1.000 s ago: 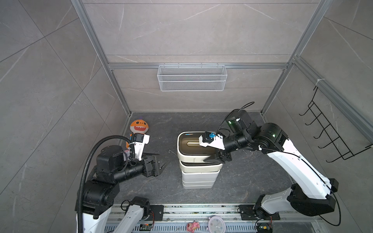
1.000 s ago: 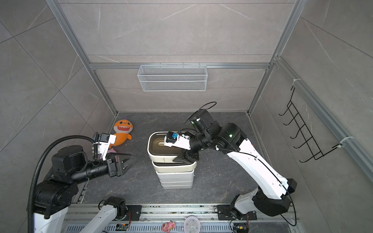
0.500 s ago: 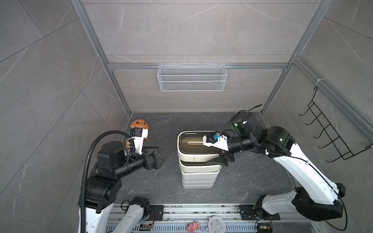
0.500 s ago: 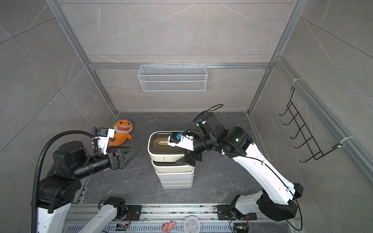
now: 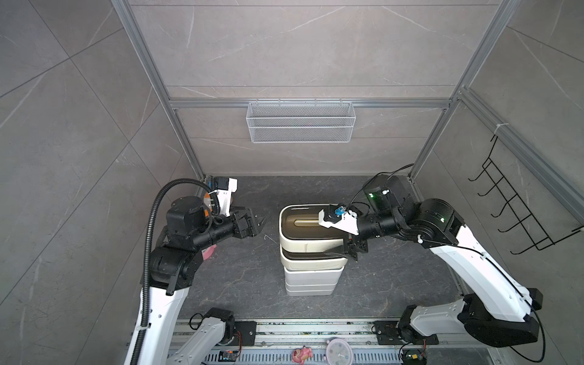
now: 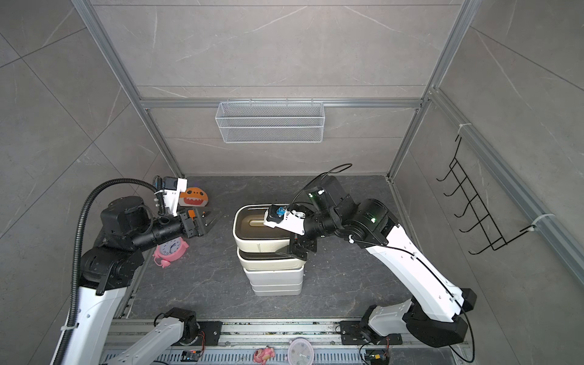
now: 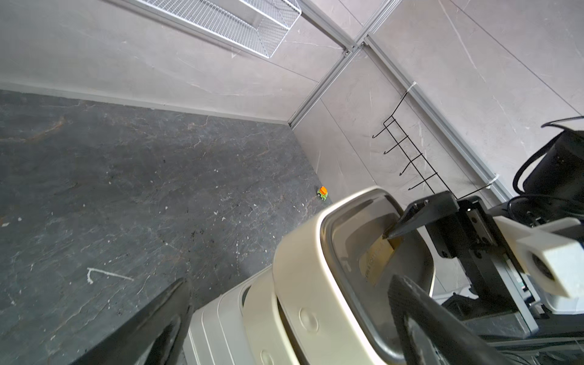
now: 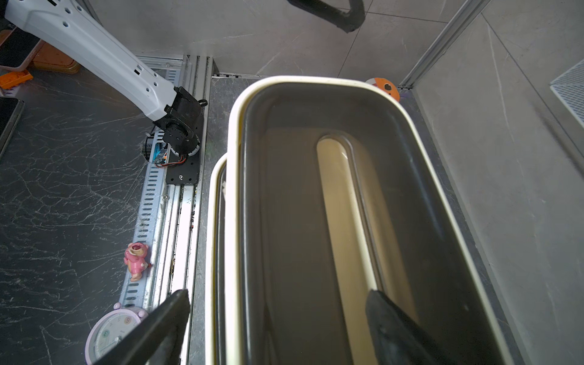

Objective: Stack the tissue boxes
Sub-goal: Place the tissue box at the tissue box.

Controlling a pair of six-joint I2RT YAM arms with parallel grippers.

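A rounded cream tissue box (image 5: 303,226) with a recessed dark-brown slotted lid crowns the stack (image 5: 311,262) in the middle of the dark stone worktop (image 5: 246,284). It rests on a matching cream box (image 5: 311,256), which sits in turn on plain white boxes (image 5: 313,281); how many white ones are there cannot be counted from here. No loose box shows anywhere on the worktop, so the stacking looks all but finished. The top box sits a little off-square, with the rim beneath peeking out along one side, so a nudge may be wanted. The right gripper (image 8: 278,297) is at the box's right end with its jaws apart, one finger over the lid and one outside the wall, clamping nothing. What seems left is for it to clear away without dragging the box. The left gripper (image 5: 260,222) hangs wide apart and empty, well clear of the stack on its left. A pink alarm clock (image 6: 170,249) and an orange toy (image 6: 194,197) lie by the left arm, and a wire basket (image 5: 300,123) hangs on the back wall.
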